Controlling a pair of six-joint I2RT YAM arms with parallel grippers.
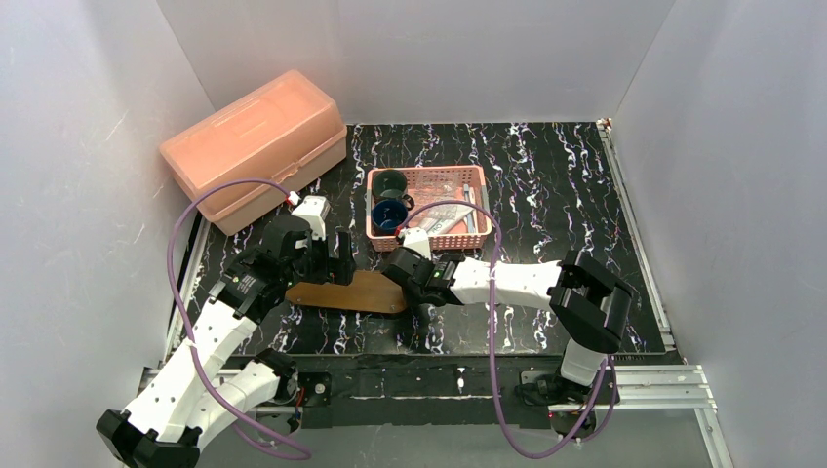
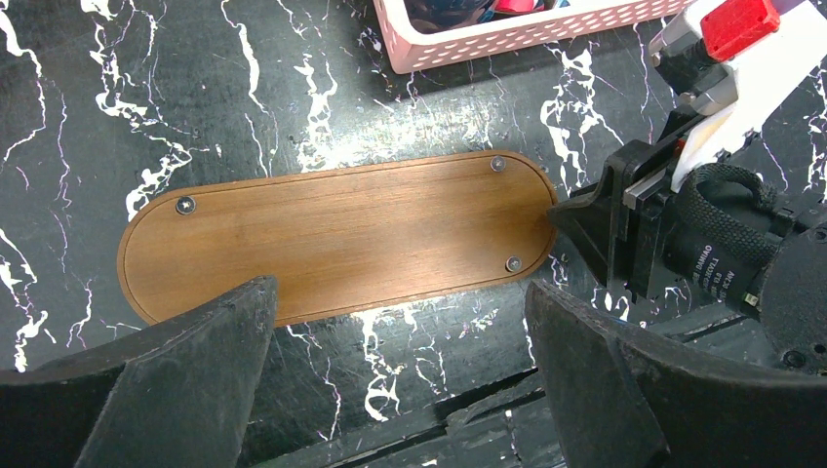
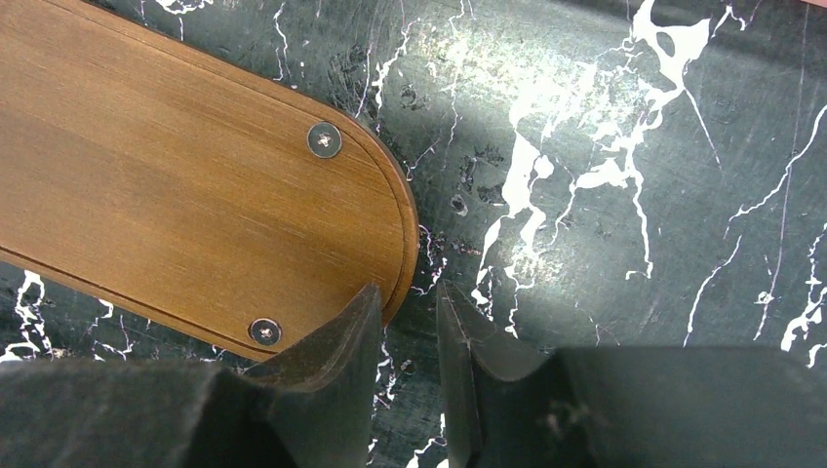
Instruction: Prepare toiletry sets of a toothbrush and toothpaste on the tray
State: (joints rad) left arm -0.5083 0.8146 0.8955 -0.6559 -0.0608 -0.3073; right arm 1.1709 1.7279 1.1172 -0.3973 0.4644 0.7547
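Left arm rises from its base at the near-left corner, bent at the elbow, wrist angled down over the near-left part of the table (image 1: 556, 185). The left gripper (image 2: 400, 295) hangs above the tray's near long edge, its fingers (image 2: 185, 380) spread wide, holding nothing. Right arm folds back at the elbow near the right side and runs level leftward, low over the table. The right gripper (image 3: 408, 289) sits at the tray's right rounded end; its fingers stand a narrow gap apart, with bare table showing between them. One fingertip is at the rim; actual contact cannot be confirmed. The tray (image 2: 332, 239) lies flat on the table between the two grippers, long axis left to right, in front of the pink basket (image 1: 426, 173). The basket holds two dark cups (image 1: 390, 183) at its left end and thin pale items, too small to identify. A salmon lidded box (image 1: 255, 146) stands at far left.
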